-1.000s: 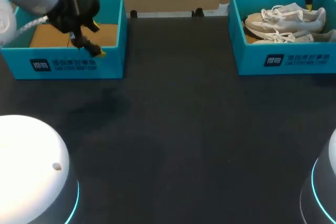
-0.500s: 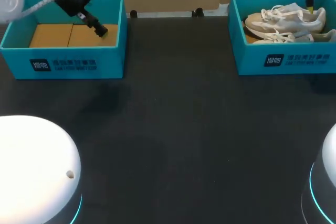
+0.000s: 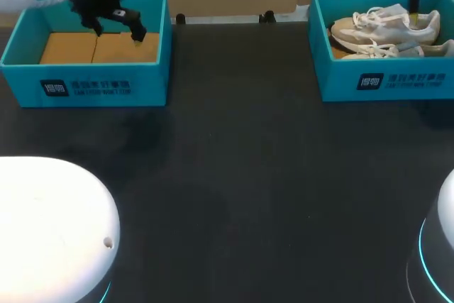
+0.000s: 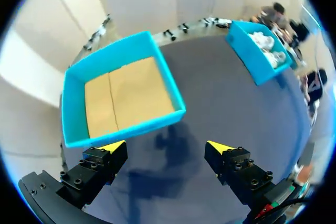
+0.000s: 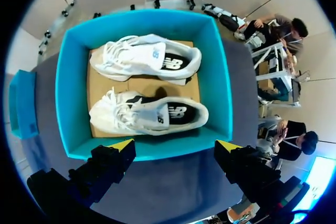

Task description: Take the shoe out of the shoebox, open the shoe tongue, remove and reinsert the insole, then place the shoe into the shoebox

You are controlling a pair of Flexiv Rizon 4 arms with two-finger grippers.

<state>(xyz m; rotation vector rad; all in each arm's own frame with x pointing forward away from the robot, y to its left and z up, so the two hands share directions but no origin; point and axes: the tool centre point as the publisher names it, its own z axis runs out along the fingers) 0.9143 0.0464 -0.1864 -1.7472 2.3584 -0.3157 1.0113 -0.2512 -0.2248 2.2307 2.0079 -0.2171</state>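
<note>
Two white sneakers lie side by side on the cardboard floor of the teal shoebox, which stands at the far right of the dark surface. The near sneaker is closest to the right claw, the far sneaker just beyond it. Both are laced and resting on their soles. That claw hangs above the shoebox, fingers spread wide, gripping nothing. Well apart, the left claw hangs above a second teal box lined with cardboard, its fingers likewise wide apart and holding nothing.
</note>
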